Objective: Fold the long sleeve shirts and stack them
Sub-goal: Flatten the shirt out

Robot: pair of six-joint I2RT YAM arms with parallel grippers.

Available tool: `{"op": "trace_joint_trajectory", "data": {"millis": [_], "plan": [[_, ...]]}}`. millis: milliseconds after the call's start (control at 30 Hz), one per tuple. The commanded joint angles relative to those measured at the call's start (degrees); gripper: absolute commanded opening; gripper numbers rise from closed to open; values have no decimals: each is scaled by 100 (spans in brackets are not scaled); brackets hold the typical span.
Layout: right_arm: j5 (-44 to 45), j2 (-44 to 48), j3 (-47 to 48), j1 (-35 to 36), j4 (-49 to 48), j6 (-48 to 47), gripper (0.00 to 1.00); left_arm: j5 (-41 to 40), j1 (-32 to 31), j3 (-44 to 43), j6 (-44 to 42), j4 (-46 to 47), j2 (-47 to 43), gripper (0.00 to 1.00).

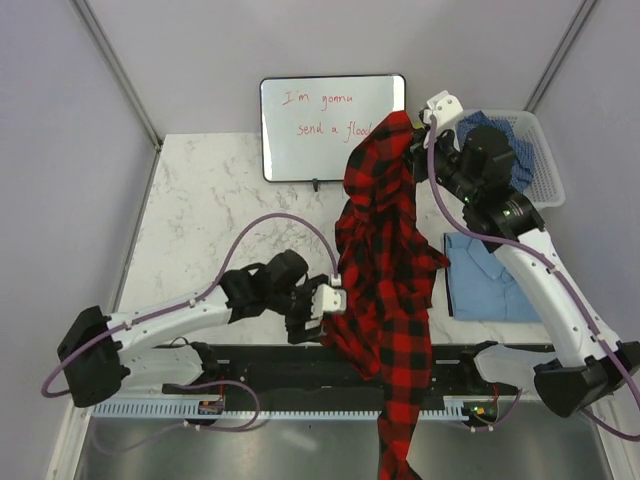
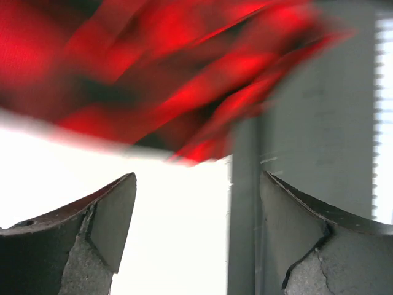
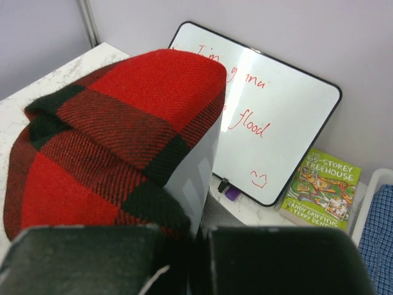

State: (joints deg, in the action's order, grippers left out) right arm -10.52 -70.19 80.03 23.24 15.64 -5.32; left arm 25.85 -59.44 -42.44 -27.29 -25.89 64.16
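Bright, even light gives soft shadows overhead. The left wrist view shows the checked flannel (image 2: 184,74) blurred and the table (image 2: 178,233) blown out white.

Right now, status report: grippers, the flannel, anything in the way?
Right gripper shut on red-and-black flannel, holding it high by whiteboard. Left gripper open beside hanging cloth, empty. Flannel trails over near table edge. Light blue shirt flat beside it.
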Motion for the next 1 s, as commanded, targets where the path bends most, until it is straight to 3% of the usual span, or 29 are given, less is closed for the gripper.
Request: {"op": "trace_joint_trajectory", "data": {"millis": [0,100,233,400,433,567,733,833,967], "plan": [[-29,593,-92,-22,122,110,0,-2,1380,-123,449,532,535,87],[-11,909,-268,-30,412,93,0,421,2137,-168,864,908,903,87],[173,1393,-532,-22,607,128,0,736,2279,-475,1217,1173,1659,79],[244,1710,-559,-22,800,225,0,1019,2279,-994,1769,1410,2486,78],[226,1728,-550,-22,800,242,0,993,2279,-1030,1832,1611,2600,72],[191,1702,-357,-13,818,242,0,1193,2288,-995,2069,2323,2645,61],[139,1465,74,-22,783,268,0,1388,2288,-986,2096,2501,2698,72],[129,1351,267,-22,783,269,0,1687,2419,-977,2236,2756,2549,68],[86,1333,277,-22,774,277,0,1319,2385,-1065,2544,2905,2434,66]]}}
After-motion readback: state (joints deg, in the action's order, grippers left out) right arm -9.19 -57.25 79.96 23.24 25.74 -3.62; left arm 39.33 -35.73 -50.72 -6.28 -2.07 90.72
